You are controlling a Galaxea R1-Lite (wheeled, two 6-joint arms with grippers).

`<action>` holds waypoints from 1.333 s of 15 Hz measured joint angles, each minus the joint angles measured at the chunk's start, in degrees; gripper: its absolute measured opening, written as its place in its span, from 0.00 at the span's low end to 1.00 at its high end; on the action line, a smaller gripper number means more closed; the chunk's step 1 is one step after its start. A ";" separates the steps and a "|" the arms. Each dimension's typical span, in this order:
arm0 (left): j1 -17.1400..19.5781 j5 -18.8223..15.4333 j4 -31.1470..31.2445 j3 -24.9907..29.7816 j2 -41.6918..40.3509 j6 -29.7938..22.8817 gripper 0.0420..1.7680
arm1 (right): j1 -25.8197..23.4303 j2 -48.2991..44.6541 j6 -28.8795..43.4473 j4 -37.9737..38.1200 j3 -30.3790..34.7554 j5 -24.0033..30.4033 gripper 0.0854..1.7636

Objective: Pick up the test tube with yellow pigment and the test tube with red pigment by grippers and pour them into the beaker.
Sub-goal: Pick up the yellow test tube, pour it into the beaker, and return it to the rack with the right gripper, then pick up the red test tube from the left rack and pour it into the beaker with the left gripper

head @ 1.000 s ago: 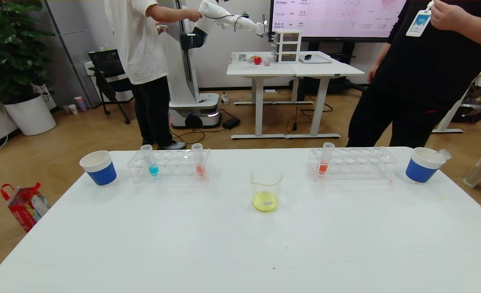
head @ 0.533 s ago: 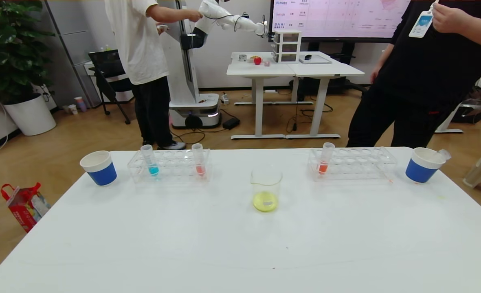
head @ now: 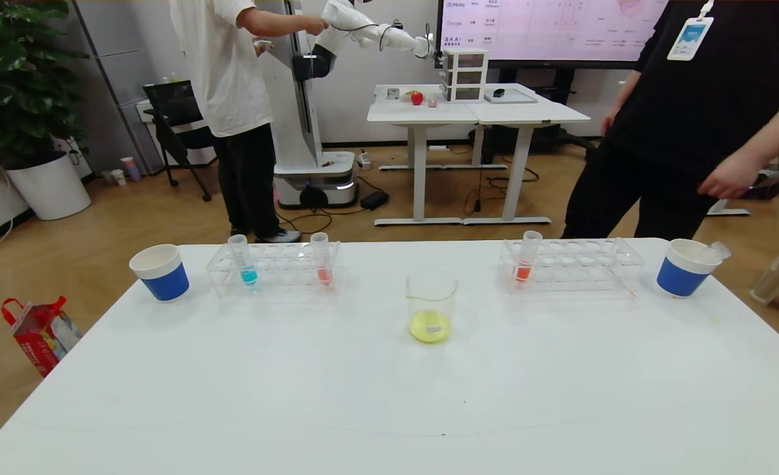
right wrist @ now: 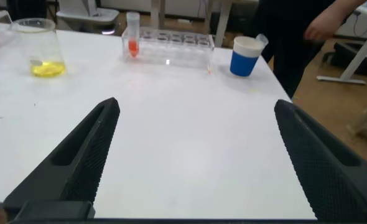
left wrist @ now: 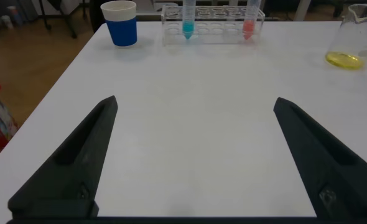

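The beaker (head: 431, 307) stands mid-table with yellow liquid in its bottom; it also shows in the left wrist view (left wrist: 351, 37) and the right wrist view (right wrist: 40, 46). The test tube with red pigment (head: 323, 260), pale coral-pink, stands upright in the left rack (head: 274, 270), also in the left wrist view (left wrist: 250, 22). No tube holding yellow liquid shows. A clear tube (head: 719, 251) leans in the right cup. My left gripper (left wrist: 195, 102) and right gripper (right wrist: 196, 104) are open and empty over the near table, out of the head view.
A blue-liquid tube (head: 244, 260) shares the left rack. A brighter orange-red tube (head: 526, 260) stands in the right rack (head: 580, 264). Blue-and-white cups stand far left (head: 160, 272) and far right (head: 686, 267). A person in black (head: 679, 119) stands behind the table's right end.
The person in black has lowered a raised hand to waist height. Nothing on the table has moved.
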 joint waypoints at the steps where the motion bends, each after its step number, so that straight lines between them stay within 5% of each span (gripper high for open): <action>1: 0.00 0.00 0.00 0.00 0.00 0.00 0.99 | 0.00 -0.15 -0.07 -0.24 2.76 0.11 0.98; 7: 0.00 0.00 0.00 0.00 0.00 -0.02 0.99 | 0.01 -0.27 0.02 -10.50 13.65 2.00 0.98; 20: 0.00 0.00 0.00 0.00 0.00 0.00 0.99 | -0.02 -0.27 0.83 -11.22 14.62 1.45 0.98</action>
